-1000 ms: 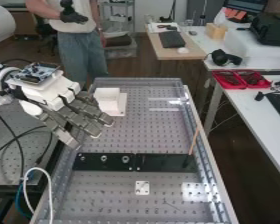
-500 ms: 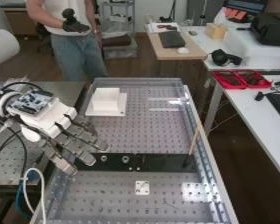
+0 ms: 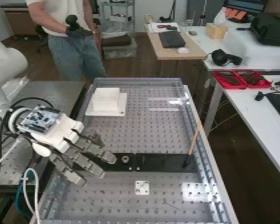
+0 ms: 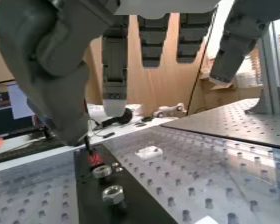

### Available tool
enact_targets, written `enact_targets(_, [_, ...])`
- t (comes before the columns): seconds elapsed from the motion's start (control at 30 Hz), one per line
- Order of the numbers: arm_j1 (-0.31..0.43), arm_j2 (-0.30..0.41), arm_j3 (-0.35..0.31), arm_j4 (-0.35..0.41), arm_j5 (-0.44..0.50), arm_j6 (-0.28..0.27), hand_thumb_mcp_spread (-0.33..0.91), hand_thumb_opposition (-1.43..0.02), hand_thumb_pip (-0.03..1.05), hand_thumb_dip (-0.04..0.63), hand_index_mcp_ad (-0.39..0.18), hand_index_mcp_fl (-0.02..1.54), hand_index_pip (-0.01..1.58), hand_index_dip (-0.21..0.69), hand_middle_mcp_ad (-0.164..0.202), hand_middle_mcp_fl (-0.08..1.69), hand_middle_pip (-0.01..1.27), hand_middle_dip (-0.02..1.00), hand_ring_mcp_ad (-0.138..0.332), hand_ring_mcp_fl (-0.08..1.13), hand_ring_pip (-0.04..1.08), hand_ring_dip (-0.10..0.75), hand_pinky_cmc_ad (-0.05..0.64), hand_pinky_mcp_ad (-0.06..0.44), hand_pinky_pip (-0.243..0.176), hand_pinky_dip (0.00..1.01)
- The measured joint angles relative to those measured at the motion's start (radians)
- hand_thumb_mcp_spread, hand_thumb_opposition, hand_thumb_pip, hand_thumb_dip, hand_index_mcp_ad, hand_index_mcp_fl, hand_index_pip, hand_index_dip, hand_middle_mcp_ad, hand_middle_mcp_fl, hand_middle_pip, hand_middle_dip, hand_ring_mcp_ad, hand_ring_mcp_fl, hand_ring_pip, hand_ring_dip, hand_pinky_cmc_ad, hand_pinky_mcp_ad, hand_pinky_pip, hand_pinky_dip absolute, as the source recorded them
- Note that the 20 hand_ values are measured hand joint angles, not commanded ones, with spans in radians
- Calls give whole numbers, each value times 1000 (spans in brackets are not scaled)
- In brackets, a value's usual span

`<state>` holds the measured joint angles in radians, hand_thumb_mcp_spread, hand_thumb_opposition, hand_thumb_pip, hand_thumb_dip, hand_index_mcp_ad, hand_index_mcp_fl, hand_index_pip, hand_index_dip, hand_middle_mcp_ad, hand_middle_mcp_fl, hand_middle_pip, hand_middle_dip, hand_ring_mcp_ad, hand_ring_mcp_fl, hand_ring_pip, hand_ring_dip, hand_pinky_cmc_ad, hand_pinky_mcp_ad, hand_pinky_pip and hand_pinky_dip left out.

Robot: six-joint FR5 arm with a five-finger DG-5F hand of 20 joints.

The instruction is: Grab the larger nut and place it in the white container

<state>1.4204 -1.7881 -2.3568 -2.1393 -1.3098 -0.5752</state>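
The job looks like it is at the start, with the hand (image 3: 57,135) getting to the nuts. It is up over the left side of the table (image 3: 137,130), by the left end of the long black strip (image 3: 167,162). Its fingers (image 4: 115,65) are pretty straight and let go, with no nut in them.

The nuts sit on the black strip, toward its left part. One shiny nut (image 4: 113,194) is close to the wrist camera, and another nut (image 4: 102,171) is just beside it. I can't tell for sure which is the larger nut, as a close one always looks big.

Next, I think the hand should line up over the big one, go down, and pinch it with the thumb and a finger. The other nuts are so near that a thick finger could bump them or grab the wrong one.

The white container (image 3: 106,103) is on the far left of the table, well apart from the nuts. So the hand would have to lift the nut up high and go far, and not knock the white walls.

A thin brown stick (image 3: 194,139) leans at the right end of the strip, away from the nuts. A little white plate (image 3: 142,188) lies on the near side.
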Motion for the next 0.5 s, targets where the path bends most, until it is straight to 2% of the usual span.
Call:
enact_targets(0.13, [-7,-21,15,-10,-15,7,281,-883,771,237,-110,3,1506,159,58,0,129,206,147,-2,93,103,365,312,-94,557])
enact_targets(0.23, [-11,-33,26,-17,-32,9,291,-899,785,236,-119,5,1527,159,58,2,129,206,147,-2,93,103,365,316,-94,557])
enact_targets(0.37, [-14,-41,36,-25,-46,9,307,-929,798,286,-120,5,1527,159,59,2,129,206,147,-2,93,103,365,316,-94,555])
enact_targets(0.5, [-16,-51,46,-32,-56,10,325,-941,806,286,-124,5,1527,159,56,2,129,206,147,-2,89,103,365,316,-94,541])
